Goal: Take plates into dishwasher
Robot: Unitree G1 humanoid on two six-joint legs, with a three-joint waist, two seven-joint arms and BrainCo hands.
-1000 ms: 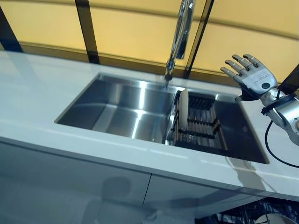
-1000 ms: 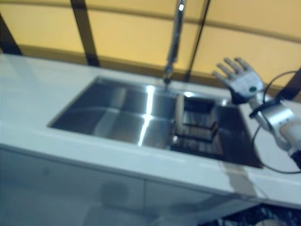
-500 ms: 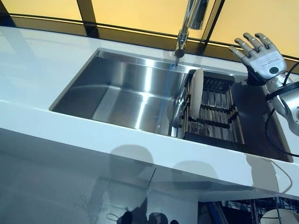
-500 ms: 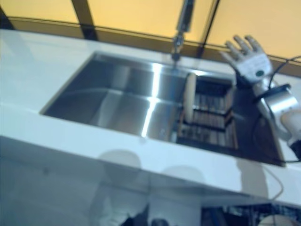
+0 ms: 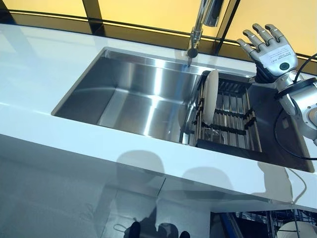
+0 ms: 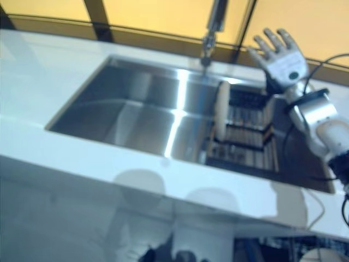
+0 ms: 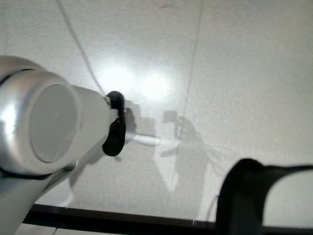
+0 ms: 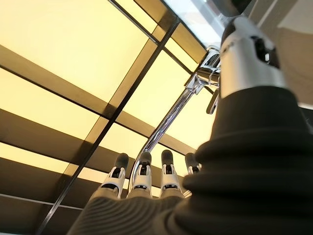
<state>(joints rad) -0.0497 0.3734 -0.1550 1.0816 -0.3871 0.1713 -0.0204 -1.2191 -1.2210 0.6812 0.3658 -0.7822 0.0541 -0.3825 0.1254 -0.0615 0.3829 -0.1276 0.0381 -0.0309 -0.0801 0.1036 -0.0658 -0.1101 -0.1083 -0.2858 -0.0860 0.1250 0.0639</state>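
- Right hand (image 5: 271, 45) is raised above the far right corner of the sink (image 5: 130, 93) — fingers spread and straight, holding nothing.
- One white plate (image 5: 210, 96) stands on edge at the left end of a dark slatted rack (image 5: 233, 119), which sits in the sink's right part; hand and plate are apart.
- Steel faucet (image 5: 198, 27) rises behind the sink, its spout just beyond the plate.
- White counter (image 5: 44, 64) frames the basin — amber panels with dark bars behind it.
- Left hand shows in no view.
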